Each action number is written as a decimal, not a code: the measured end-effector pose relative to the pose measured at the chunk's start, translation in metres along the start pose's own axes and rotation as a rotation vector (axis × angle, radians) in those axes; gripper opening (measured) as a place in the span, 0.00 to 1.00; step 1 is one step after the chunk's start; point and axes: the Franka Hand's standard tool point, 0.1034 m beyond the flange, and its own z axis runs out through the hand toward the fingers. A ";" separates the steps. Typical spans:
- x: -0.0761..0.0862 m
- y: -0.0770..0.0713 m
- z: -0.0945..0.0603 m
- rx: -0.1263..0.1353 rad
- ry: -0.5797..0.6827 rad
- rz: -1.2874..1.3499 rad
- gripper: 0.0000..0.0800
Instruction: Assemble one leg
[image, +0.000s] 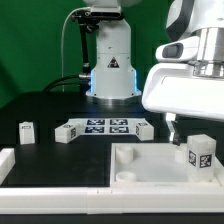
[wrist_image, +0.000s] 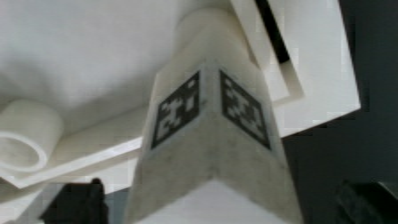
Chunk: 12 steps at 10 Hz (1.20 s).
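Standing upright in a corner socket of the white top (image: 140, 165), lower right of the exterior frame, the leg (image: 197, 153) looks seated; the pincer (image: 171, 124), fingers spread apart, hangs just above-left, empty.

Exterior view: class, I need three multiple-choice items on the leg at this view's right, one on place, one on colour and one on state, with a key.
1. Where is the leg?
A. On the marker board
B. On a corner of the white top
C. Against the robot's base

2. What colour is the table?
A. Black
B. Red
C. Yellow

3. How is the leg standing?
A. Lying flat on its side
B. Lifted clear into the air
C. Upright, its tag facing the camera

Key: 1 B, because it rises from the top's corner at the exterior view's right. 2 A, because the bare surface around the parts is black. 3 C, because its long side is vertical and the tag is visible.
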 end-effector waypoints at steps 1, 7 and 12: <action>-0.001 0.000 0.000 -0.003 0.003 -0.126 0.81; -0.001 0.011 0.002 -0.067 -0.124 -0.203 0.81; 0.008 0.005 -0.006 -0.055 -0.133 -0.196 0.81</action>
